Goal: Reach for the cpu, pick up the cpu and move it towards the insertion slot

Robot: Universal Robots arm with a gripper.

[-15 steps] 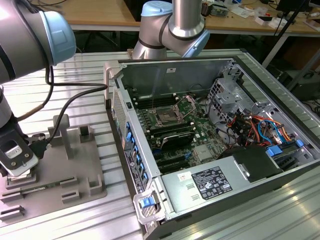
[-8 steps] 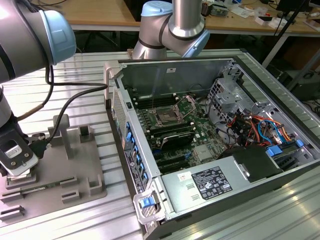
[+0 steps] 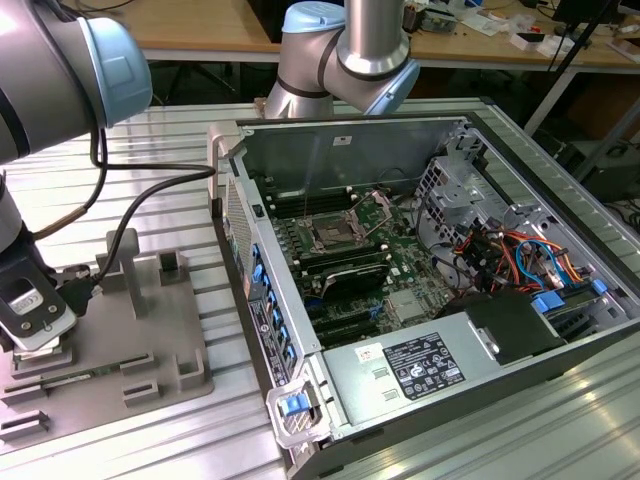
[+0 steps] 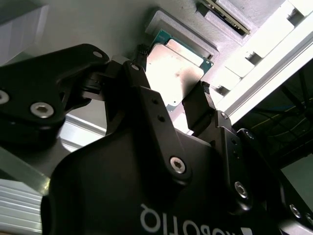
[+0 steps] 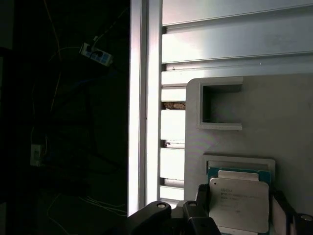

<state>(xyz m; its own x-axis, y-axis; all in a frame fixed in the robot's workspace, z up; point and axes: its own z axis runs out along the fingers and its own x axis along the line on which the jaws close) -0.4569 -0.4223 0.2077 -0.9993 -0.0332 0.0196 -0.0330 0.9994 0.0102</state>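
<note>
Directly beneath the hand (image 4: 171, 73) lies the cpu (image 5: 239, 200); on the grey tray (image 3: 160, 340).

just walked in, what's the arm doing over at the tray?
The arm has its gripper down at the grey tray, set around the cpu, which looks seated in its tray recess. I can't tell whether it has a grip on it. The insertion slot is off to the exterior view's right, on the board inside the open computer case, well apart from the gripper.
</note>
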